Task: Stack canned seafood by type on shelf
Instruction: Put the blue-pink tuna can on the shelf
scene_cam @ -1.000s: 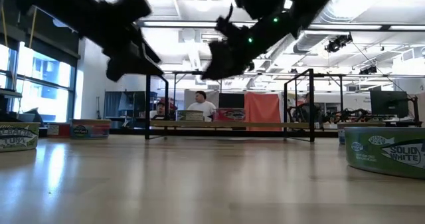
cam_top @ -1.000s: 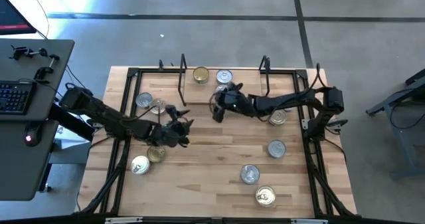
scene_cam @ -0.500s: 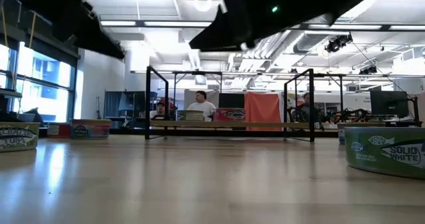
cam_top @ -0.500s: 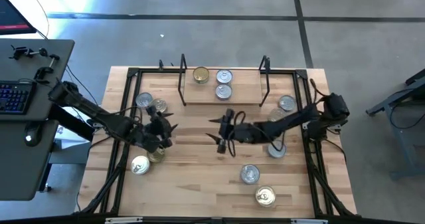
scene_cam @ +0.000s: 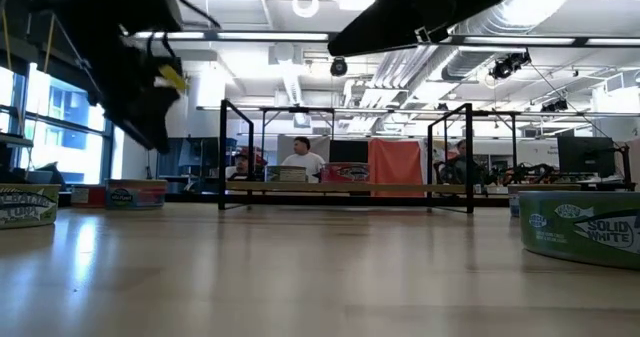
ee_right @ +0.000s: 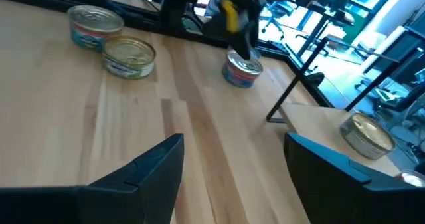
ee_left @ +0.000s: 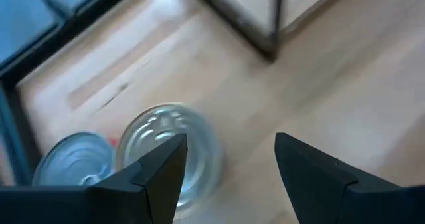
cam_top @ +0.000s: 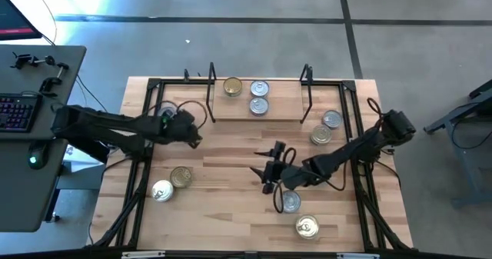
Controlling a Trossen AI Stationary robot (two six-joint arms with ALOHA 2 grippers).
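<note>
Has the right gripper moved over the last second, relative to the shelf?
Yes. In the high view the right gripper has pulled away from the shelf, back toward the table's front edge, and now hangs open over bare wood near a can.

Open workshop hall around a wooden worktable

The light butcher-block table (cam_top: 231, 213) stands on a grey concrete floor (cam_top: 231, 44) crossed by dark seam lines. Beside it is a dark desk (cam_top: 31, 136) carrying a keyboard (cam_top: 15, 111). Across the room, ceiling strip lights (scene_cam: 250, 37) and exposed ducts (scene_cam: 500, 22) hang overhead, tall windows (scene_cam: 50, 117) brighten one side, an orange panel (scene_cam: 395, 162) stands in the distance, and two people (scene_cam: 300, 157) sit at a far bench.
</note>
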